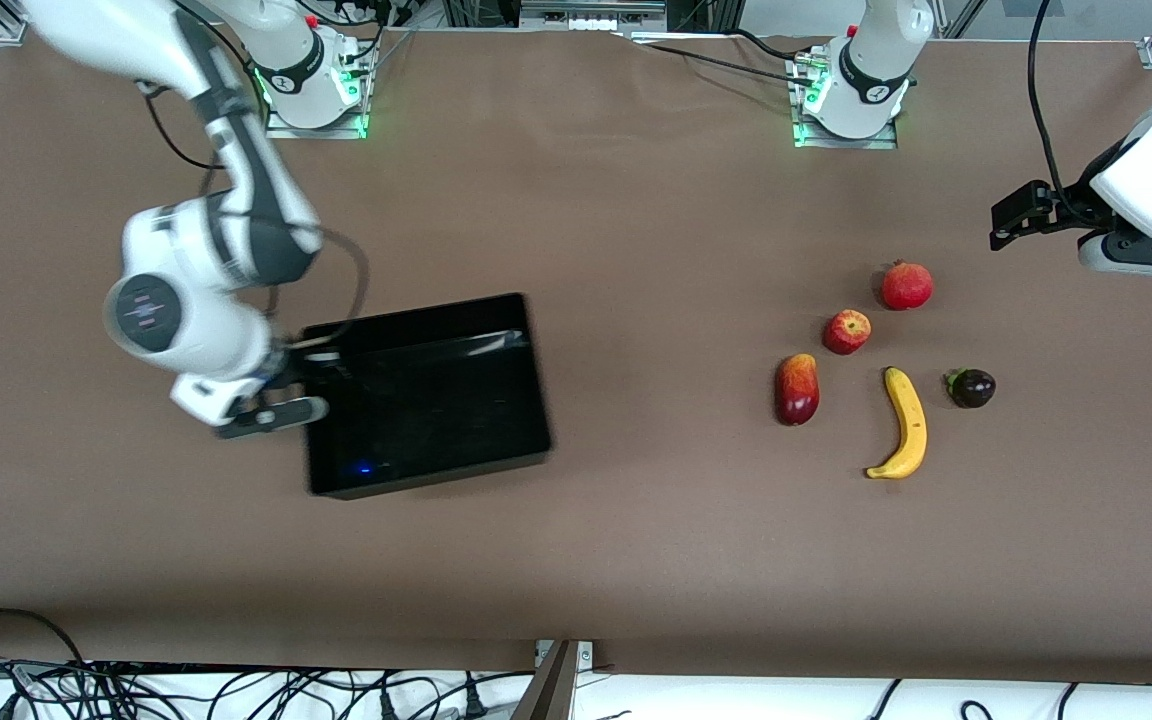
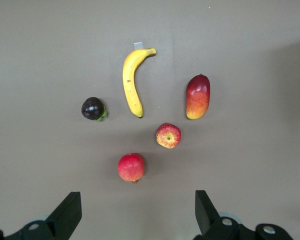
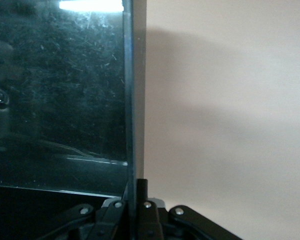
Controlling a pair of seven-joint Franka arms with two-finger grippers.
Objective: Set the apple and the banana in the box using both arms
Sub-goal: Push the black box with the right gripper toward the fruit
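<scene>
Right gripper (image 1: 308, 385) clamped on the wall of the black box (image 1: 456, 440), left of frame centre. Left gripper (image 2: 137, 212) spread wide, holding nothing, hanging over the fruit near the right edge of the frame. Apple (image 1: 847, 331) and banana (image 1: 904, 424) loose on the desk (image 1: 636, 230) at centre right, apple above banana, apart

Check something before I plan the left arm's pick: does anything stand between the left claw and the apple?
Nothing visible blocks it. The left claw hangs open over the table at the left arm's end, above the fruit. The apple sits apart from the red crowned fruit, oval fruit and banana, untouched from above.
</scene>
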